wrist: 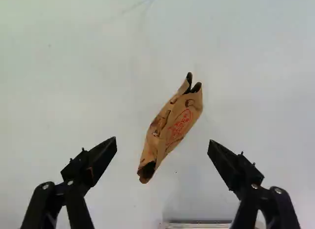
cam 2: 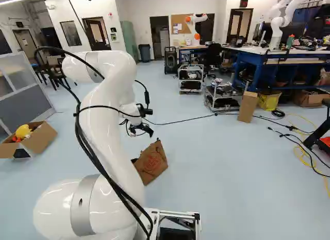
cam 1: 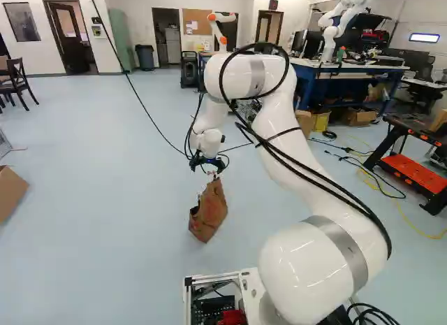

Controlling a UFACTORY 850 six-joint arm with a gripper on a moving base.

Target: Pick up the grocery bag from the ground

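The big white arm (cam 1: 283,115) goes up from its lowest joint (cam 1: 297,272) and bends over at its high elbow (cam 1: 234,75). Its wrist (cam 1: 208,139) hangs down low in front. The black gripper (cam 1: 208,165) points down. In the wrist view, its two fingers (wrist: 101,157) are spread wide.
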